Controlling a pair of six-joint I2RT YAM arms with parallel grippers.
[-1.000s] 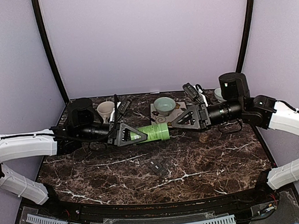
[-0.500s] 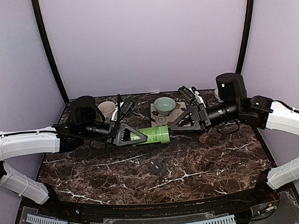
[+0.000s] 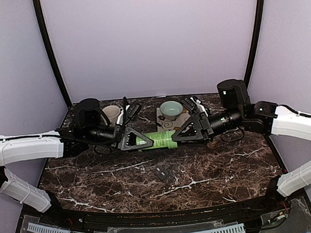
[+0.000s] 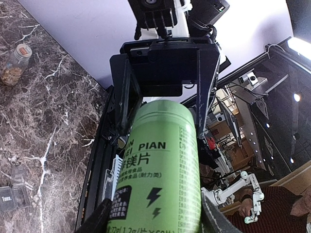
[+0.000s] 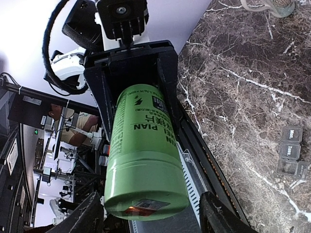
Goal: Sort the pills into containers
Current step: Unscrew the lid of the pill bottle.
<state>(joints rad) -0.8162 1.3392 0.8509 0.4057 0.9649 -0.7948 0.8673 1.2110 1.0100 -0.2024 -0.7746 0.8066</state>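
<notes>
Evidently early: left fingers (image 4: 99, 221) pinch the green bottle (image 3: 159, 139), right fingers (image 5: 90, 216) spread round its end, containers (image 3: 165, 173) untouched.

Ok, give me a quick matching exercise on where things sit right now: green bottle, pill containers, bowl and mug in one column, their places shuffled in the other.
1. green bottle
2. containers
3. pale green bowl
4. cream mug

A. far edge of the table, left of the bowl
B. on the patterned tile
C. held sideways in the left gripper
D. flat on the table, on the near side of the bottle

Pairs: 1-C, 2-D, 3-B, 4-A
</notes>
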